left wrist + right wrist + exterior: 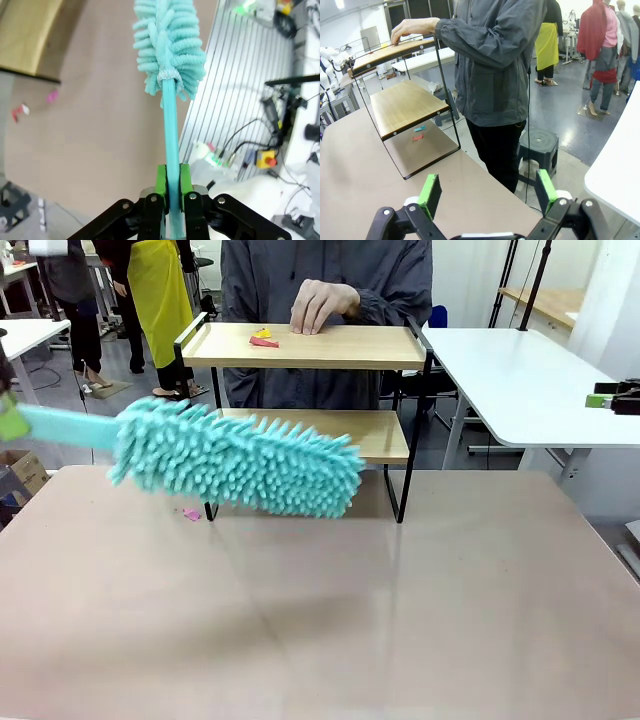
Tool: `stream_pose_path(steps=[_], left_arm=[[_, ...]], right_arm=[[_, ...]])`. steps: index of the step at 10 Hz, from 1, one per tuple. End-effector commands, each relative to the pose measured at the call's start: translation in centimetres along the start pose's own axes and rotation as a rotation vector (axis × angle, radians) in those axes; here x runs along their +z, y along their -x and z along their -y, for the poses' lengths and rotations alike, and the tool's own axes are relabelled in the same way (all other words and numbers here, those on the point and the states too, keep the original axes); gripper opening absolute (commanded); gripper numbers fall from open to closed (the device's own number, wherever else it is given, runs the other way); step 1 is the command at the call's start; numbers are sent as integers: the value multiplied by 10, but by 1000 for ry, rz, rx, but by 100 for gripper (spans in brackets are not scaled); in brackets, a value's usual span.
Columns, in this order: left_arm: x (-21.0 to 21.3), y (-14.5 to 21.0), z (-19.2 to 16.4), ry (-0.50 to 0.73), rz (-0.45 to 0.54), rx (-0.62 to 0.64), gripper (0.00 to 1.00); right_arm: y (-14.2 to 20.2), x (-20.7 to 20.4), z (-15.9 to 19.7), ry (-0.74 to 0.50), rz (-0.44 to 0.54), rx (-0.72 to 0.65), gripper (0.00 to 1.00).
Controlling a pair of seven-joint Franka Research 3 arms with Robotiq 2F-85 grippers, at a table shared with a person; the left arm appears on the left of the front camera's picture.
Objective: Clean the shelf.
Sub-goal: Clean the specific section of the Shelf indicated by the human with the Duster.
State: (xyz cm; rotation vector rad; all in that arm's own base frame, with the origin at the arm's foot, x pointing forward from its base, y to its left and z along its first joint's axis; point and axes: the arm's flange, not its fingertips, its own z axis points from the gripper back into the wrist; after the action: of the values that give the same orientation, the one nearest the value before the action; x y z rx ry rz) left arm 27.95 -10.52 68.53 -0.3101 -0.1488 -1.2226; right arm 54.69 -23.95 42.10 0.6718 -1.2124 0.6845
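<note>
Left gripper (172, 175) clamps the teal duster (170, 45) by its handle, head toward 12 o'clock; right gripper (487, 192) stands wide apart, empty, the shelf (405, 102) at 10 o'clock.

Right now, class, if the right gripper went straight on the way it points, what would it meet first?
The right gripper would probably meet the person's grey jacket; the shelf lies aside. Depth unclear.

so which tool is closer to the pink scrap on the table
Left. The left tool, shut on the duster handle, is off to the left of the pink scrap; the right tool, open, is far across beyond the shelf.
</note>
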Motion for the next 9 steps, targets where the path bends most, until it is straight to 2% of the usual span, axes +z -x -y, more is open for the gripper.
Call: stream_pose_path(steps=[1, 3, 5, 8, 9], left_arm=[[19, -44, 15, 28, 127, 2, 13], [36, -94, 34, -14, 237, 89, 13], [45, -142, 45, -96, 230, 197, 13], [42, -205, 58, -160, 299, 405, 13], [37, -224, 61, -229, 327, 493, 13]], right_arm=[[-2, -1, 0, 2, -5, 6, 100], [-2, -1, 0, 2, -5, 6, 100], [-2, -1, 0, 2, -5, 6, 100], [-2, -1, 0, 2, -5, 6, 100], [-2, -1, 0, 2, -5, 6, 100]])
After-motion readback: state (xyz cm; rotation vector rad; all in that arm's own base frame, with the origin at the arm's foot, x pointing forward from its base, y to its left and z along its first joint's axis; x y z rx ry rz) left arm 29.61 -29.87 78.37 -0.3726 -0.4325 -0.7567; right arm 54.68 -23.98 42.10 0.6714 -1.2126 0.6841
